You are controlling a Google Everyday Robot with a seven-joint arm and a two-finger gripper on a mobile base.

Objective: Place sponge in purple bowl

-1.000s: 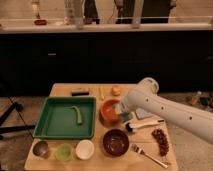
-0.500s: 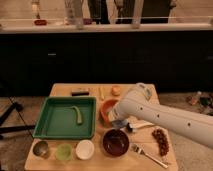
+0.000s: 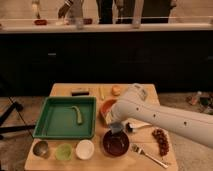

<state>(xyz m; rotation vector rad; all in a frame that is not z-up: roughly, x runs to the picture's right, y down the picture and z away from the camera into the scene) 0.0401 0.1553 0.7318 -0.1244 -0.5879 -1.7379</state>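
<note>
Hand [image 3: 116, 127]: fingers clamped on the sponge [image 3: 116, 129], held just above the rim of the purple bowl [image 3: 116, 144] at the desk's [image 3: 60, 90] front edge. Orange bowl [image 3: 106, 106] just behind. Green tray [image 3: 52, 120] to one side, fork [image 3: 149, 155] to the other.

A pale matt wooden table [image 3: 62, 90] holds everything. On it, the purple bowl [image 3: 116, 144] has a glossy inside; the gripper [image 3: 116, 128], just above its rim, looks dark. Left of that bowl sits a green plastic-looking tray [image 3: 50, 131]; right, a shiny metal fork [image 3: 148, 154].
</note>
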